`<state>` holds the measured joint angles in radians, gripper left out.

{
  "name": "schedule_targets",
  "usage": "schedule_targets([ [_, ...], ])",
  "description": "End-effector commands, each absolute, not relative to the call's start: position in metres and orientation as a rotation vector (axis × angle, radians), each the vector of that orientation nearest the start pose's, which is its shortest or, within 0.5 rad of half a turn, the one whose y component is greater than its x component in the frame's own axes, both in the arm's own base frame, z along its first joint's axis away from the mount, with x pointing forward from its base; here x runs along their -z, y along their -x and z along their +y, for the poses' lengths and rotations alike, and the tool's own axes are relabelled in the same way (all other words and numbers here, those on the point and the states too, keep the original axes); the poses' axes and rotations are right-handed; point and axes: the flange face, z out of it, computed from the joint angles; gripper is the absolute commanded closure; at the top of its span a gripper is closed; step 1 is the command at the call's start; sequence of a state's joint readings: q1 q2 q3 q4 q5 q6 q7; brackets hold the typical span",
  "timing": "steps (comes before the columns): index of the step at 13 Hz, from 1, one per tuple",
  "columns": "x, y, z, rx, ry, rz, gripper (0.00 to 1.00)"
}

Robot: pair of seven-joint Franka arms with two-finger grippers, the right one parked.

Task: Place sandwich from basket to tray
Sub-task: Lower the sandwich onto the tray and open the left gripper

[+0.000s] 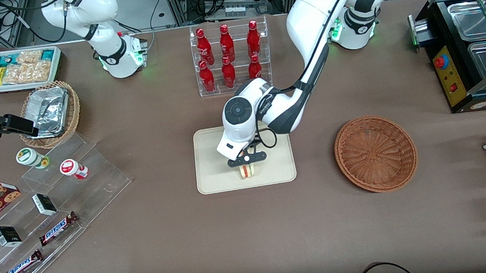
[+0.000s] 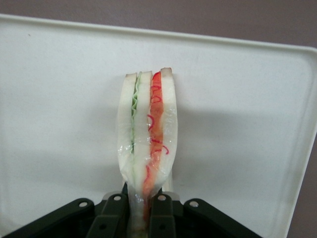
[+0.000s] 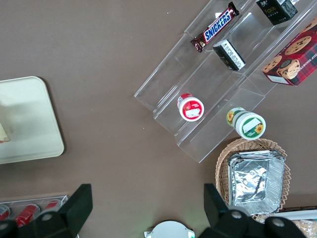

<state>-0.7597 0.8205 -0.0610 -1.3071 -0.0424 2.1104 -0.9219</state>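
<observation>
Gripper [image 1: 247, 161] above tray [image 1: 211, 174]; fingers [image 2: 161, 213] clamped on sandwich [image 2: 148, 144], wedge edge-up between them; basket [image 1: 375, 153] well apart.

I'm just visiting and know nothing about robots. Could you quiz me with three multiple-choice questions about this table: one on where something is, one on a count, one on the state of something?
1. Where is the sandwich?
A. In the basket
B. Over the tray, in the gripper
C. On the bare tablecloth

2. How many red bottles stand in the clear rack?
A. Four
B. Six
C. Eight

3. What is in the reddish-brown basket?
A. Nothing
B. Foil containers
C. Snack bars

Answers:
1. B, the gripper pinches the sandwich above the tray, as the wrist view also shows.
2. B, two rows of three bottles.
3. A, only bare wicker shows inside it.
</observation>
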Motion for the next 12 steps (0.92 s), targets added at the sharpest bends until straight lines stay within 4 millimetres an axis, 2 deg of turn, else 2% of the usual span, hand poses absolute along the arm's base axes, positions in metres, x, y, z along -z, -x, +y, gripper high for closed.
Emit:
schedule_targets([
  [1,-0.239,-0.507,-0.551,-0.129,3.171,-0.259,1.0],
  [2,-0.237,-0.507,-0.551,-0.133,3.168,-0.282,0.97],
  [3,-0.238,-0.507,-0.551,-0.129,3.169,-0.291,0.35],
  [4,-0.242,-0.508,-0.552,-0.122,3.175,-0.294,0.0],
  [6,-0.256,-0.512,-0.552,-0.109,3.182,-0.319,0.0],
  [9,-0.3,-0.526,-0.55,-0.107,3.207,-0.342,0.0],
  [12,-0.355,-0.527,-0.547,-0.081,3.24,-0.341,0.0],
])
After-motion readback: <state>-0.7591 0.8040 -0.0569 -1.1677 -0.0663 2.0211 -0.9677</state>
